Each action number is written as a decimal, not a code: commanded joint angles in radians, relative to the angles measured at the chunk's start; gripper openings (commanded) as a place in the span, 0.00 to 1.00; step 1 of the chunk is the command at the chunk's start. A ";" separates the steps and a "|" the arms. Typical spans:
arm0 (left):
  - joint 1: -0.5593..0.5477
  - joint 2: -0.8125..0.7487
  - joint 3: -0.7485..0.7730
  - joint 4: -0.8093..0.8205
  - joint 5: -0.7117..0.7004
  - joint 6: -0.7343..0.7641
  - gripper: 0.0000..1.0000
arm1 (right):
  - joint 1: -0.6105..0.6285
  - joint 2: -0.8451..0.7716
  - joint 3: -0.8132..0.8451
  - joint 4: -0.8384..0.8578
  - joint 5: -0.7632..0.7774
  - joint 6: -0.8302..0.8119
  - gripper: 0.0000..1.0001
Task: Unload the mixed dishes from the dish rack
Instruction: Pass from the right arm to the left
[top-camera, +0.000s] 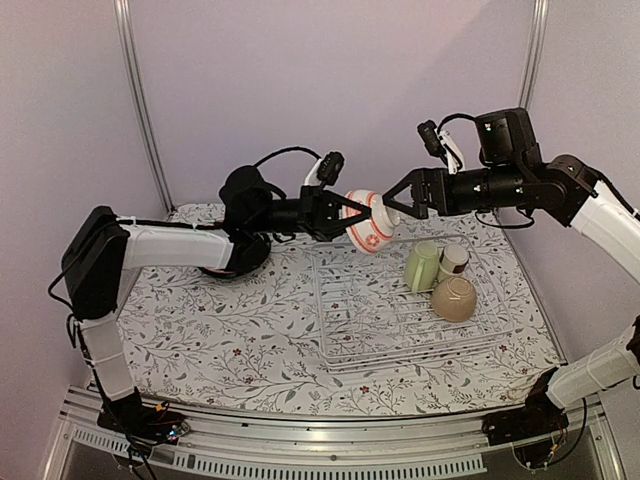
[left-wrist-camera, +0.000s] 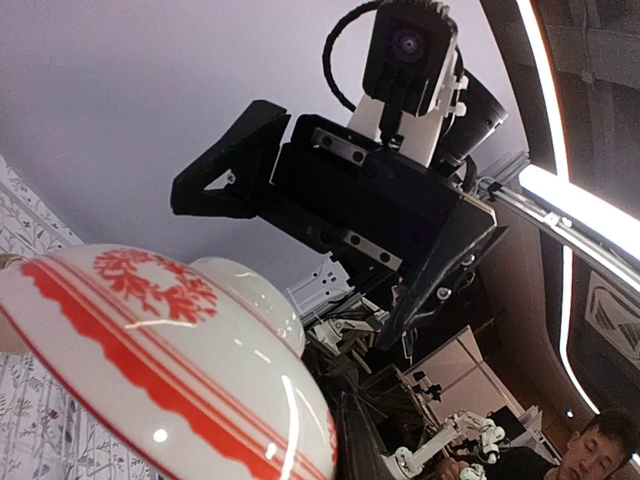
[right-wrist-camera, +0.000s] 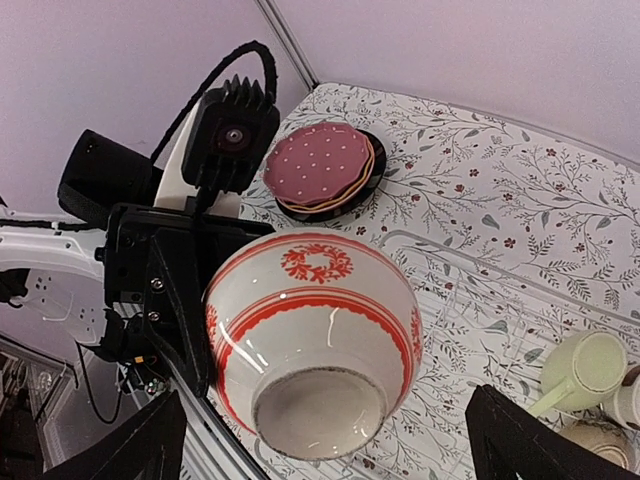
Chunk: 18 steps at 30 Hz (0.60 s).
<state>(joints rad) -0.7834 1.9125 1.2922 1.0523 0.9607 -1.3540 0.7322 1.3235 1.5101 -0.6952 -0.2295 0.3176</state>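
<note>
Left jaws clamped on the rim of the white-and-red patterned bowl (top-camera: 368, 232), which hangs in the air above the far-left corner of the dish rack (top-camera: 400, 335). Right jaws spread wide beside the bowl, gripping nothing. Pale green cup (top-camera: 422, 266) and tan bowl (top-camera: 454, 297) lie in the rack's right half.

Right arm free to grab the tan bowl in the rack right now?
Probably yes. The right gripper stands open; the left gripper holds the white-and-red bowl. The tan bowl lies uncovered in the dish rack on the right arm's side, though the pale green cup crowds it.
</note>
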 joint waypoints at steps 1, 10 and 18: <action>0.044 -0.157 -0.026 -0.323 -0.019 0.292 0.00 | -0.008 -0.050 -0.024 -0.016 0.047 -0.014 0.99; 0.132 -0.375 0.087 -1.420 -0.437 0.858 0.00 | -0.033 -0.091 -0.077 -0.072 0.058 -0.040 0.99; 0.229 -0.472 0.089 -1.855 -0.903 0.908 0.00 | -0.035 -0.104 -0.101 -0.160 0.144 -0.086 0.99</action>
<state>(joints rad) -0.5774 1.4776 1.3594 -0.4889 0.3725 -0.5297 0.7036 1.2346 1.4235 -0.7849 -0.1455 0.2680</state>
